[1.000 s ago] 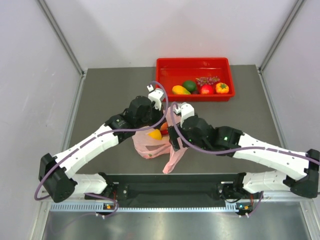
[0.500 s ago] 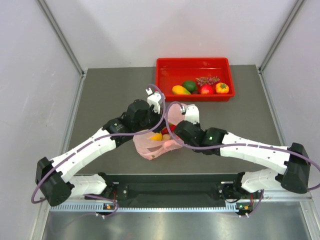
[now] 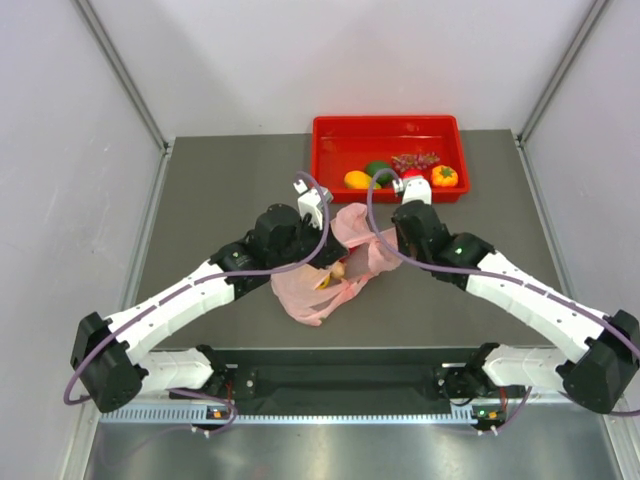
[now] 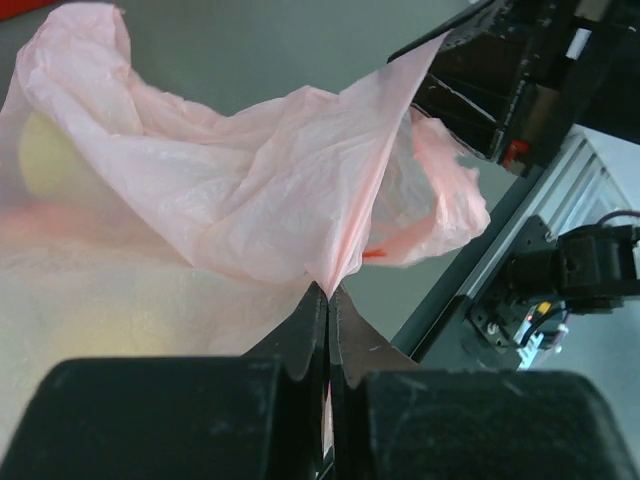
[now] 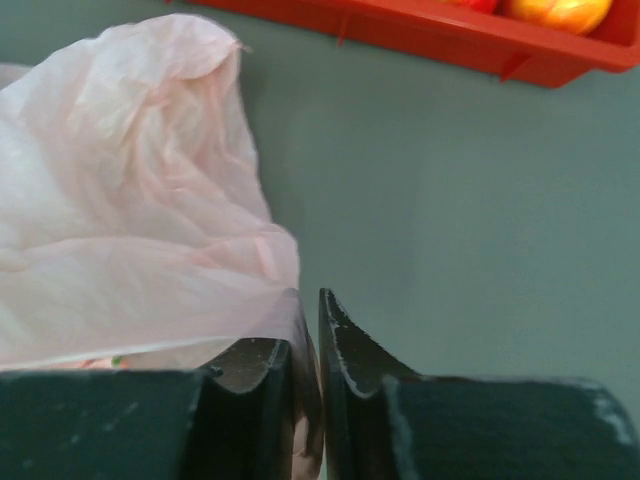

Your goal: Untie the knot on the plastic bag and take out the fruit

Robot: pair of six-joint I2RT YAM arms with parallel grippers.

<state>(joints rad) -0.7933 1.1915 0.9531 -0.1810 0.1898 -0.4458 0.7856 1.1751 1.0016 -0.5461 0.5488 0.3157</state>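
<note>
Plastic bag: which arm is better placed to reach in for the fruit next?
Probably right. Both grippers pinch the plastic bag, but the right gripper holds only its edge nearer the red tray; the left gripper anchors film over the fruit.

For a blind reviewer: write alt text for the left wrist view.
The left pincer is shut on a fold of the pale-pink plastic bag, which fans upward above it. A yellowish fruit shows through the film at left; the right arm sits dark at upper right.
</note>
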